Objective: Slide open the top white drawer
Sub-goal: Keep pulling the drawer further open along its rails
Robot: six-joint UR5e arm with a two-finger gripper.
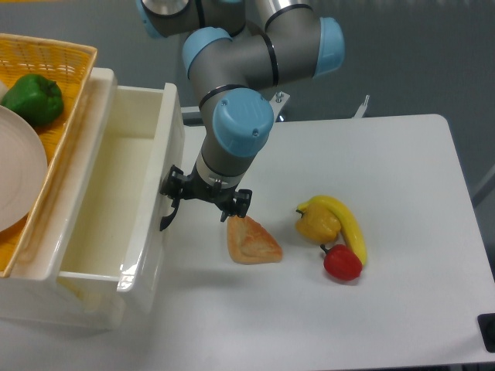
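**Drawer pulled out, claw at its front**

Drawer [116, 201]: cream-white, standing well out of the cabinet at the left side of the table [371, 309]; inside bare and glossy. Its front face runs from about 7 o'clock up to 12 o'clock across the picture's left half. Black handle [168, 210] on that front, partly hidden by the claw.

Nearest the camera: red pepper [343, 263], at 4 o'clock from centre. Touching it, just behind, yellow pepper [317, 223] with banana [349, 226] curved over its right side. Bread [250, 239] near centre, at 5 o'clock from the claw, just beside one fingertip.

Gripper [206, 204]: fingers spread apart, one at the handle, the other out over the table by the bread. Whether it touches the handle, cannot tell.

Far left: yellow basket [62, 58] on the cabinet top, holding a green pepper [32, 98] and a white plate [19, 170].
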